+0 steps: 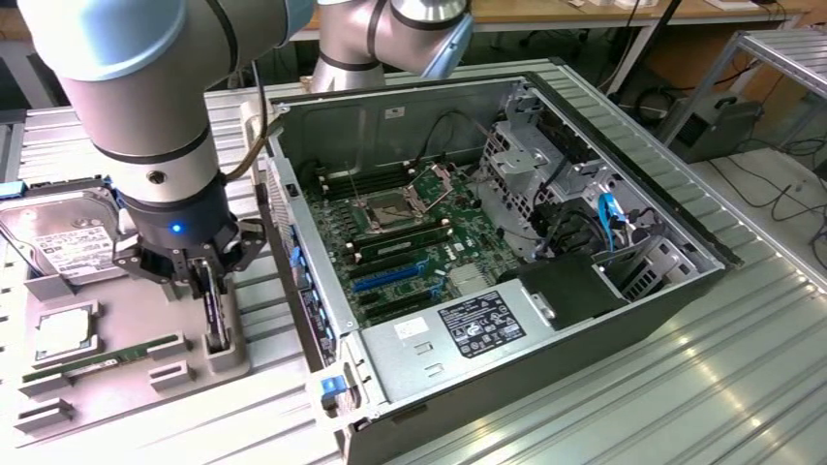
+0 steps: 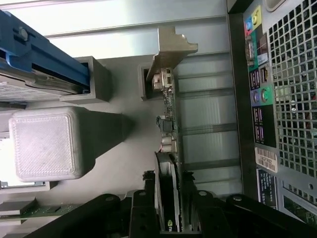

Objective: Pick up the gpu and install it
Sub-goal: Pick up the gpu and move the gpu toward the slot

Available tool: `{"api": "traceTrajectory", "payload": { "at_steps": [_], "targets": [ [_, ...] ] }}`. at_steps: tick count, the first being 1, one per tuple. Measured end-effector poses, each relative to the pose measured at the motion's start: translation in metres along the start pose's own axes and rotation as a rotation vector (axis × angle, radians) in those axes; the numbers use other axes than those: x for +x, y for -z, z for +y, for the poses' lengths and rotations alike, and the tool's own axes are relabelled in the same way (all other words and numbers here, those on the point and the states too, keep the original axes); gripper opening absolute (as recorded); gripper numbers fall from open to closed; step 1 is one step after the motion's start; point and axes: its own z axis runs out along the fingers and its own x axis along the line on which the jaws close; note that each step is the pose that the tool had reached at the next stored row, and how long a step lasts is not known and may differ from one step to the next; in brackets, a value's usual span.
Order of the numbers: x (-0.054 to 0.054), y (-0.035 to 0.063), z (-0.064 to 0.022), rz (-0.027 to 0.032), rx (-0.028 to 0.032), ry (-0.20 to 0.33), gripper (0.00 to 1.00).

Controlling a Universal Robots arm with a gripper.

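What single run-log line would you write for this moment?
gripper: at gpu | gpu: upright in tray slot | computer case: open, beside tray

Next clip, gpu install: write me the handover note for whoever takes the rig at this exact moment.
Gripper: open, astride the gpu, one finger on each side, not clamped.
Gpu: standing on edge in its holder on the gray fixture tray, beside the open computer case.
Done: gripper lined up on the card.
Left: card not gripped, not lifted, not yet on the motherboard.
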Motion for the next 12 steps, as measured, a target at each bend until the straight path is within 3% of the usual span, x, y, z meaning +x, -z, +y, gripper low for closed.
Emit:
{"api": "traceTrajectory", "payload": {
  "at_steps": [1, 7, 12],
  "targets": [
    [0.0, 0.0, 0.0, 0.0005, 0.0001, 0.0, 0.28],
    [-0.0001, -0.0003, 0.0, 0.001, 0.0001, 0.009, 0.27],
    [-0.0001, -0.0004, 0.0, 0.0043, 0.0011, 0.091, 0.27]
  ]
}}
